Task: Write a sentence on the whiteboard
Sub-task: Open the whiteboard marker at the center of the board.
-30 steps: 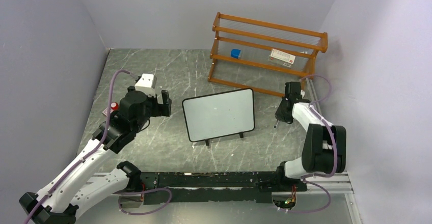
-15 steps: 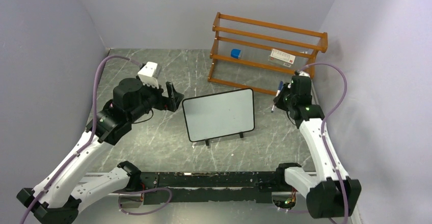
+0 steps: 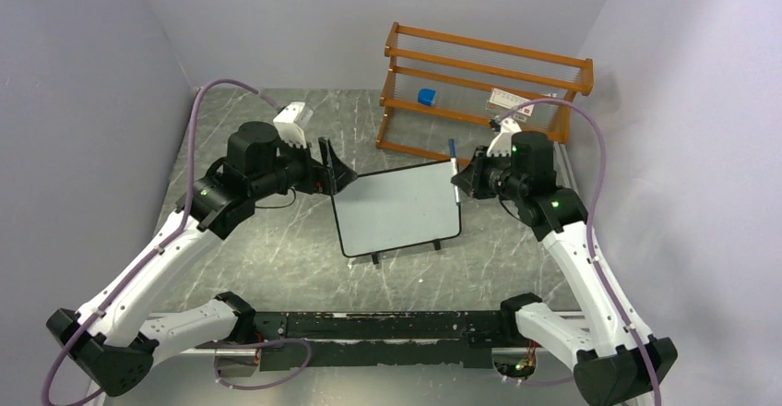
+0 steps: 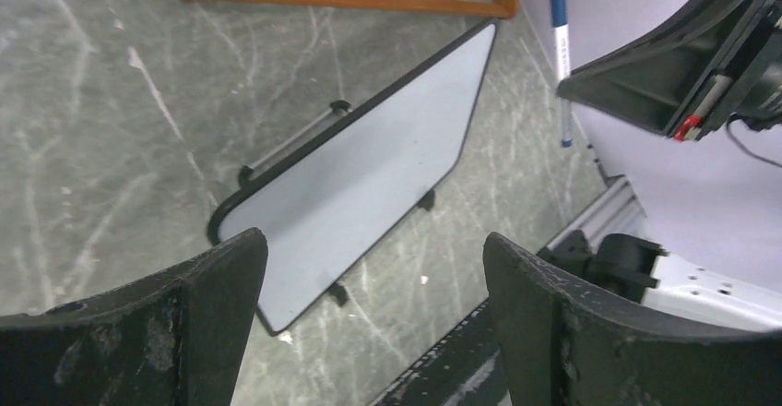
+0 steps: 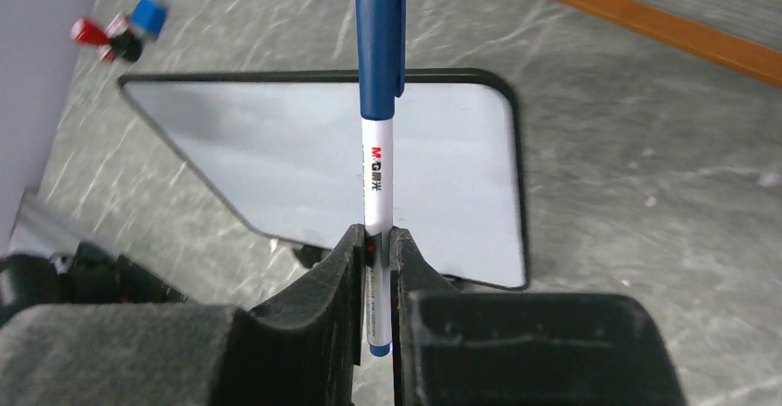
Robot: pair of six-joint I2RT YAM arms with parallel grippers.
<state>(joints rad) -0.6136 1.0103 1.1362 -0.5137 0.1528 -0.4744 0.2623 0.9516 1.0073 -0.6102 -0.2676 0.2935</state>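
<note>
We find the small rectangular white whiteboard with thin black frame (image 3: 396, 210) standing on its little feet at the middle of the grey marbled counter (image 3: 277, 240), just in front of the orange wooden rack (image 3: 484, 74). The left jaws stand wide apart, holding nothing, by its upper left corner. The right jaws are clamped on a white marker with blue cap (image 5: 378, 101) at the upper right corner.

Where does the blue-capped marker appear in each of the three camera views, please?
Top external: marker right of centre, by the whiteboard's top right corner.
Left wrist: top right, beyond the whiteboard.
Right wrist: centre, upright, held by the right gripper.
Shared landmark: the whiteboard.
</note>
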